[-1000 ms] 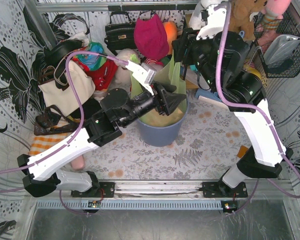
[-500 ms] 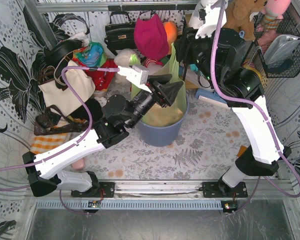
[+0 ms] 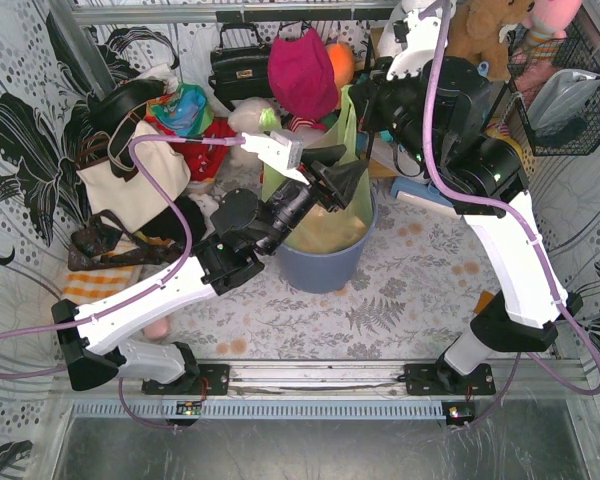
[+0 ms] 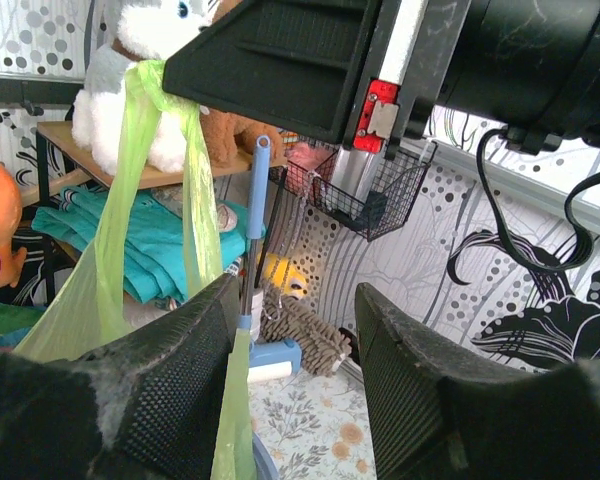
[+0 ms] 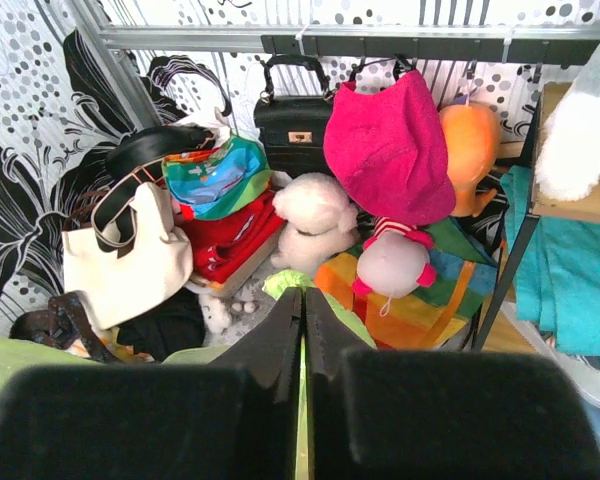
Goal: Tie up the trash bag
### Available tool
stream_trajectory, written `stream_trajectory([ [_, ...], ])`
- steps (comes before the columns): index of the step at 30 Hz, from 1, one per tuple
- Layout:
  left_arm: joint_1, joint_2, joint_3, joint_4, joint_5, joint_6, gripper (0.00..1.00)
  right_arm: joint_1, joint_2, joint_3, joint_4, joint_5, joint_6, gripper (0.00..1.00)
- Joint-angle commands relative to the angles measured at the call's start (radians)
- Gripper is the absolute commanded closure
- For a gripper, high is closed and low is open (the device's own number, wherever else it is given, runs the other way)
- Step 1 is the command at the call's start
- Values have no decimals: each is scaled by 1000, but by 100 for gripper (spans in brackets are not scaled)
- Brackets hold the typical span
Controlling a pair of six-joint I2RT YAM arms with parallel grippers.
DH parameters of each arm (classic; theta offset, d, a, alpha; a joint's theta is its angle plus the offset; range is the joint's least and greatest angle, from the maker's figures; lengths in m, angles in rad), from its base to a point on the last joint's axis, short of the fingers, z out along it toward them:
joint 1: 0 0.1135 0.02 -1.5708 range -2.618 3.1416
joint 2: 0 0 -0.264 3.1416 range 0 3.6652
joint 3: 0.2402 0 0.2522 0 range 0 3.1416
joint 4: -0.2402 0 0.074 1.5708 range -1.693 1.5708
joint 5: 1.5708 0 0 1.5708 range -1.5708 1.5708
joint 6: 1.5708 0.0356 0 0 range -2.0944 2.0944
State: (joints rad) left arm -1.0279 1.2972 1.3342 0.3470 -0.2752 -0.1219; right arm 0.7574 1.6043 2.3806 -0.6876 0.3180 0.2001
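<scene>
Evidently to draw one flap up for knotting, the right jaws are pinched tight on the trash bag (image 3: 332, 228), which sits in the bin (image 3: 320, 270) on the tabletop (image 3: 410, 290), while the left jaws gape beside another flap.

**Left gripper** (image 4: 295, 400): its two black textured fingers (image 4: 150, 390) fill the lower frame. They stand apart with an open gap between them.

**Bag** (image 4: 105, 260): the light-green film rises from the lower left and narrows into two strands. These meet at the tip of the right gripper (image 4: 175, 72), whose black body spans the top of the frame. A further strip of film hangs just beside the inner face of the finger at frame left.

**Background:**
- A white plush toy (image 4: 120, 110) sits on a wooden shelf (image 4: 75, 148), with teal cloth (image 4: 70, 230) below it.
- A blue-handled brush (image 4: 256, 220) stands upright behind the film.
- A wire basket (image 4: 355, 200) hangs on the patterned wall (image 4: 540, 320).
</scene>
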Motion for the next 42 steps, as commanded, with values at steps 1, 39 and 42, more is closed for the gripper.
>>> stream_trajectory([
  [1, -2, -1, 2, 99, -45, 23, 42, -4, -26, 19, 13, -36, 21, 100],
  [39, 193, 122, 35, 395, 481, 54, 34, -4, -257, -224, 14, -224, 82, 100],
  [42, 194, 129, 55, 379, 509, 54, 34, -4, -257, -221, 17, -223, 76, 100],
])
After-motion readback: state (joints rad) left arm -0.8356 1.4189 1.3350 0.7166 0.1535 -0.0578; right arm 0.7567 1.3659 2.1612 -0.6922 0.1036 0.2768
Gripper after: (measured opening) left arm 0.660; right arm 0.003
